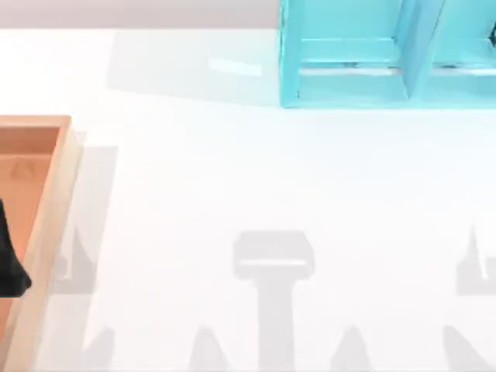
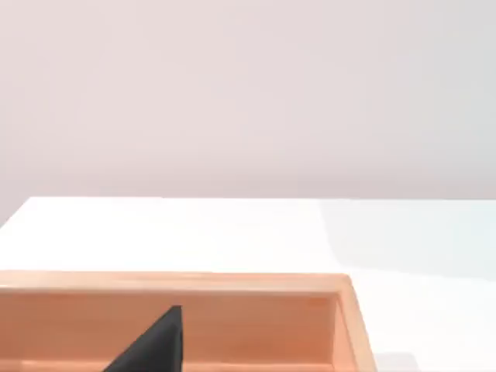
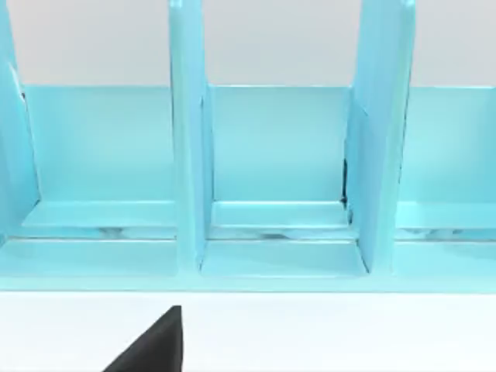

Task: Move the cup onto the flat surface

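The cup is out of view. The flat surface [image 1: 256, 178] is the broad white tabletop, crossed by faint grey shadows near its front edge. My left gripper [image 1: 11, 260] is a black shape at the far left, over the orange-brown wooden tray [image 1: 48, 201]. In the left wrist view a black part of the left gripper [image 2: 155, 347] hangs inside the tray [image 2: 232, 283]. In the right wrist view a black part of my right gripper [image 3: 155, 347] sits over the white tabletop [image 3: 349, 333], facing the turquoise shelf unit [image 3: 279, 155].
The turquoise shelf unit [image 1: 387, 54] stands at the back right, its compartments open toward the table. The wooden tray has raised walls along the left side. Between tray and shelf lies broad open tabletop.
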